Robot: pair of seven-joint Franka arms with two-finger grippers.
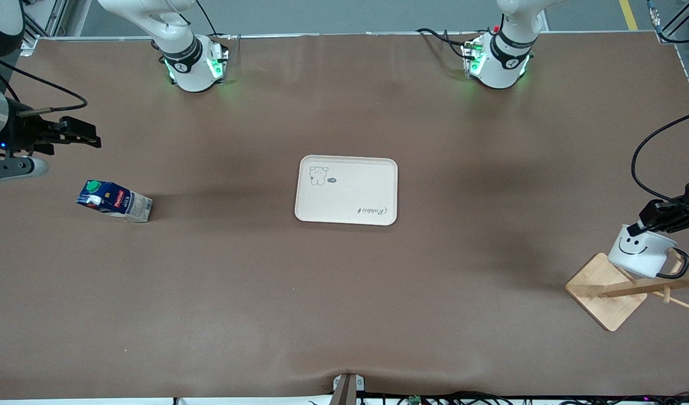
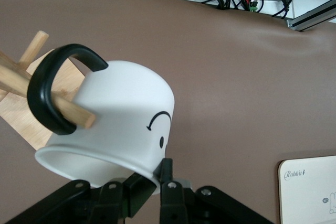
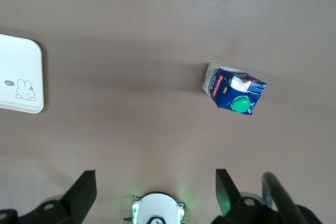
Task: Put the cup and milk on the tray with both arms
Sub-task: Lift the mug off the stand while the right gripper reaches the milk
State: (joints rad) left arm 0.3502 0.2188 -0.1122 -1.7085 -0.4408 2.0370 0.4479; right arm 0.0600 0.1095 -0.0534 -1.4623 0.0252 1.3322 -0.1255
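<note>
The left tool is clenched on the rim of the cup, its fingers pinching the wall. The cup sits tilted at the peg rack, its black handle looped over a wooden peg, at the left arm's end of the desk, about four o'clock from the tray. The tray lies bare at the desk's centre. The milk stands at about nine o'clock from the tray, toward the right arm's end. The right tool hangs released, fingers wide apart, above the desk near the milk, touching nothing.
</note>
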